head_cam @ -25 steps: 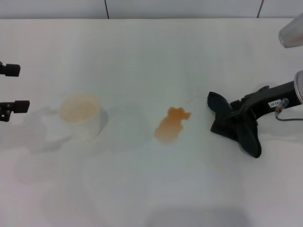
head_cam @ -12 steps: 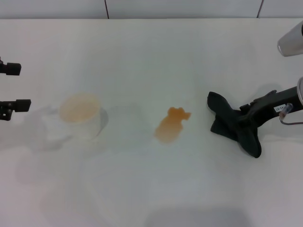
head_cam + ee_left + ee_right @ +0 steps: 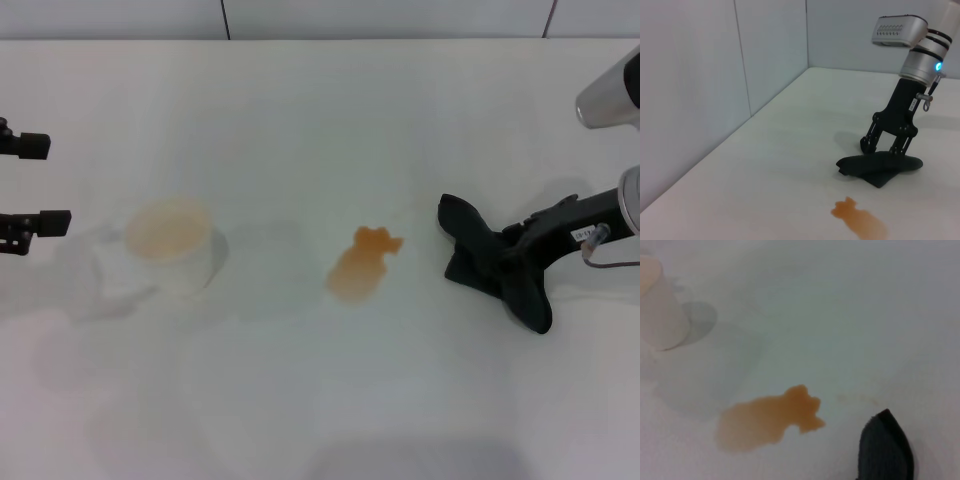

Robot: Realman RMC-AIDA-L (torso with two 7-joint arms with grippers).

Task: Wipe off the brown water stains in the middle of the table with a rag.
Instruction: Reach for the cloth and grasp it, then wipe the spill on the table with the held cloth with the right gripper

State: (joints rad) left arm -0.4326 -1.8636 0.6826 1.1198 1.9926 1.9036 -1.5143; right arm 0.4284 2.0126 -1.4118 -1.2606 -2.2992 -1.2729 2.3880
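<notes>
my right claw [image 3: 512,262] is part open over the rag [image 3: 492,262], brown water stains [image 3: 362,263] sit just left on the tabletop [image 3: 320,120], left claw [image 3: 25,185] parked open

Right claw [image 3: 512,258] over rag [image 3: 495,262] — stain [image 3: 362,262] apart; cup [image 3: 172,243] left

Pale panelled walls [image 3: 715,75] (thin dark seams) in soft light

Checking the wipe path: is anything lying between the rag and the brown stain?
Nothing visible: bare table separates the rag, under the right gripper, from the stain. The cup stands beyond it.
</notes>
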